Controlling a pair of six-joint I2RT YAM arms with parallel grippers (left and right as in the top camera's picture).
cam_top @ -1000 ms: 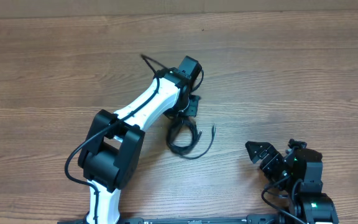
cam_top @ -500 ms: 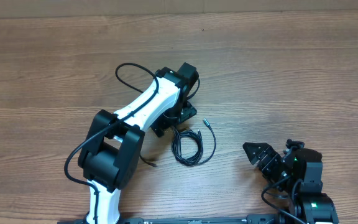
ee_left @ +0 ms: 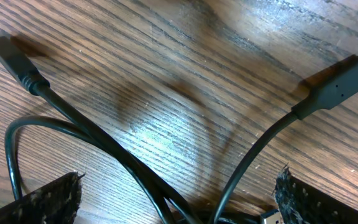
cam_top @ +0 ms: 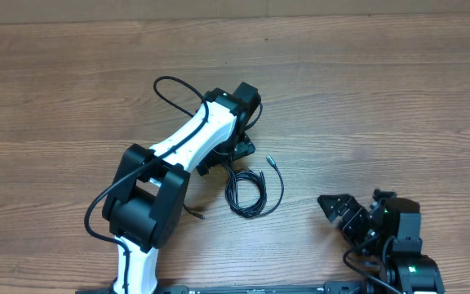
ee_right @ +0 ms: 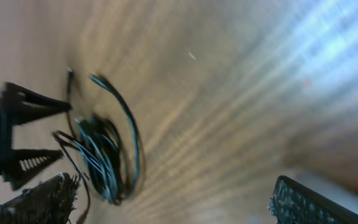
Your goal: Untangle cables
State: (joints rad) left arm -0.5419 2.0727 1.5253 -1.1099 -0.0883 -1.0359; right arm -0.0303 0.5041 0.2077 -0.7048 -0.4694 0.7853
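Note:
The cables (cam_top: 247, 194) lie as a small black coil on the wood just right of my left arm, with a silvery plug tip (cam_top: 272, 162) sticking out. The arm's own cable loops (cam_top: 170, 79) out to the upper left of the wrist. My left gripper (cam_top: 225, 159) stands open low over the coil's upper edge. In the left wrist view, black cords (ee_left: 104, 146) cross on the table between the fingers (ee_left: 42, 202), with plugs at top left (ee_left: 8, 46) and right (ee_left: 347, 78). My right gripper (cam_top: 339, 214) is open and holds nothing, to the right of the coil (ee_right: 104, 158).
Bare wooden table (cam_top: 382, 98) spreads on all sides. A short loose cord end (cam_top: 194, 214) lies beside the left arm's base link. The right wrist view is motion-blurred and shows the left gripper (ee_right: 11, 134) at its left edge.
My left gripper has opened and let go of the cables. The coil dropped onto the table and the arm's own cable swung out into a loop at upper left. The right gripper shifted slightly.

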